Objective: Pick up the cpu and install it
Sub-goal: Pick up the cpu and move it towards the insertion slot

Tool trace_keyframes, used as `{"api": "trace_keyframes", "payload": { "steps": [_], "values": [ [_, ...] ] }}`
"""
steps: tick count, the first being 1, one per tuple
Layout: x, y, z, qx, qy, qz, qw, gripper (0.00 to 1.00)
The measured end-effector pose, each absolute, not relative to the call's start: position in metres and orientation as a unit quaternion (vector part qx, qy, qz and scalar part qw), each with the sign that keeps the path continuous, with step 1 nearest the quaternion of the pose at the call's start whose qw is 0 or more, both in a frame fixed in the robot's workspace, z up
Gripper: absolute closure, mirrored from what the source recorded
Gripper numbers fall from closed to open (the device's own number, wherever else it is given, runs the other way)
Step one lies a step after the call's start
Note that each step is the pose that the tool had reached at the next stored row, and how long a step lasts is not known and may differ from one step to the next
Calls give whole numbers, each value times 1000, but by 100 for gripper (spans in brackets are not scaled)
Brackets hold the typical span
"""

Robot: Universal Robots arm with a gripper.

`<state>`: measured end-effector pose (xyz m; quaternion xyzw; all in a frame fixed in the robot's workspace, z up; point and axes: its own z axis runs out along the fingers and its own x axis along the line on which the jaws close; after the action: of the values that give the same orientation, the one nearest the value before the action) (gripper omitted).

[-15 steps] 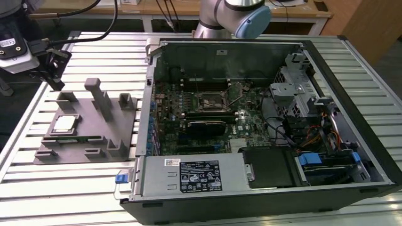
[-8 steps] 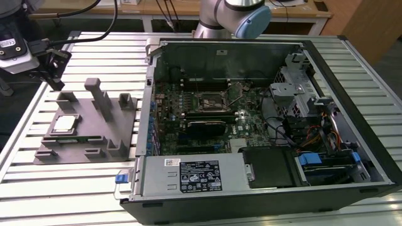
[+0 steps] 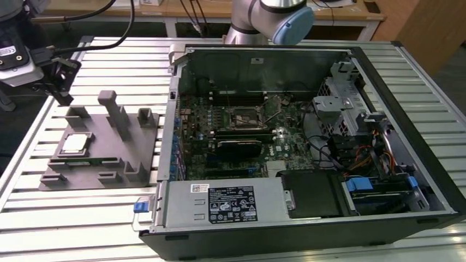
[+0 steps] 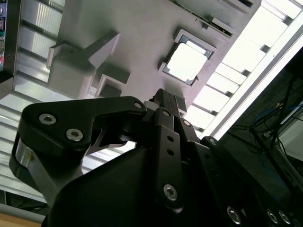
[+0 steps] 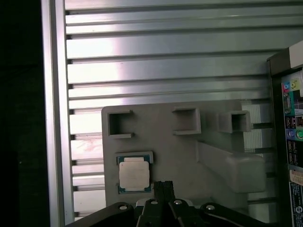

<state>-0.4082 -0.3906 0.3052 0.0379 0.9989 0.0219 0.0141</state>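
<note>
Early stage: cpu (image 5: 134, 174) lies untouched in grey holder (image 5: 189, 156) on surface (image 3: 109, 54). Tool (image 5: 163, 184) hangs near it, narrow, gripping nothing. Pickup and install both judged undone.

Ribbed silver aluminium slat tabletop (image 3: 95, 218) spreads under fingers (image 5: 163, 189); bright glare on slats just beside them. Light wooden bench on white frame (image 3: 342, 13) well beyond fingers, dark cables hanging. Brown wooden panel (image 3: 429, 27) at exterior view's right, grey floor (image 3: 457, 82) below it.
</note>
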Motion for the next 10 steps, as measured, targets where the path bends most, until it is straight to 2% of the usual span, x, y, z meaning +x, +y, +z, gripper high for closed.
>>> {"api": "trace_keyframes", "payload": {
  "steps": [10],
  "values": [
    [-413,-391,303,38,999,22,14,89]
  ]
}}
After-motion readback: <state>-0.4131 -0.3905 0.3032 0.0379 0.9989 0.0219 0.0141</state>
